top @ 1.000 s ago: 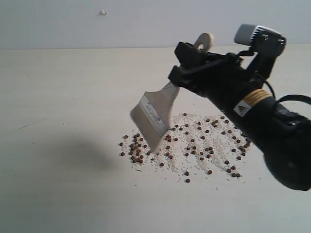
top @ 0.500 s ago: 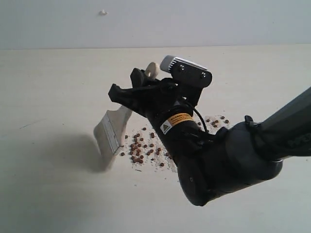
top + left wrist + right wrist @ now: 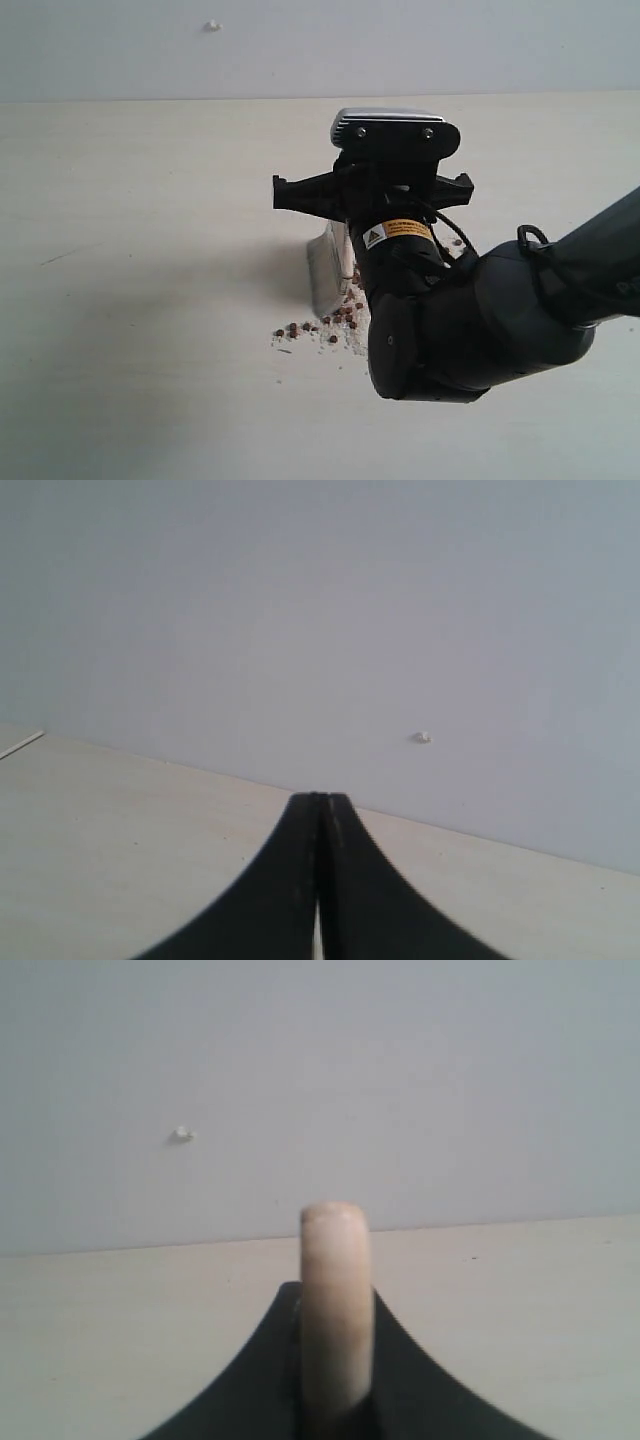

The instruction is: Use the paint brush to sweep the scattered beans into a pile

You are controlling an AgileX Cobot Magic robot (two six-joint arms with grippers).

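Observation:
The paint brush [image 3: 327, 270] stands nearly upright, its bristles down on the table at the left edge of the beans [image 3: 322, 324]. A few more beans [image 3: 456, 241] show to the right of the arm, and the black arm hides the others. My right gripper [image 3: 335, 1295] is shut on the pale handle [image 3: 335, 1250], which sticks up between its fingers. In the exterior view the right arm [image 3: 450, 320] faces away from the camera over the beans. My left gripper [image 3: 321, 800] is shut on nothing and shows only in its own wrist view, pointing at the wall.
The pale table [image 3: 130, 380] runs back to a grey wall with a small white speck [image 3: 212, 26]. A thin dark mark [image 3: 65, 255] lies on the table at far left. Fine white crumbs [image 3: 352, 335] mingle with the beans.
The right arm swung the brush left past the beans' edge, then back right with the bristles down. The left cluster of beans has shifted right. The arm now covers most of them.

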